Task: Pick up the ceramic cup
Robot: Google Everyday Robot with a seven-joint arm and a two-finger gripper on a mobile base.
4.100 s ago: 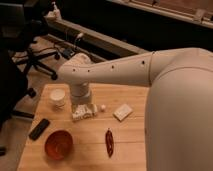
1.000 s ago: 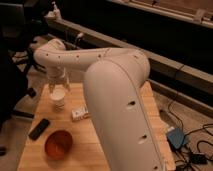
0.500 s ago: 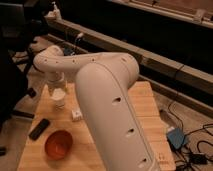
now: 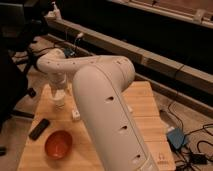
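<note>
The small white ceramic cup (image 4: pixel 60 104) stands on the wooden table (image 4: pixel 145 107) near its far left corner. My gripper (image 4: pixel 58 94) hangs straight down from the white wrist and is right over the cup, covering part of its top, but much of the cup still shows. My large white arm (image 4: pixel 107 100) sweeps from the bottom right across the middle of the table and hides much of it.
A red-orange bowl (image 4: pixel 58 144) sits at the front left of the table. A flat black object (image 4: pixel 39 129) lies to the left of it. A small white block (image 4: pixel 76 115) lies just right of the cup. Cables and a blue box (image 4: pixel 176 137) lie on the floor to the right.
The arm has swung left from the table's middle to the cup. In the last second the gripper has come down onto the cup. The cup, bowl and black object have not moved.
</note>
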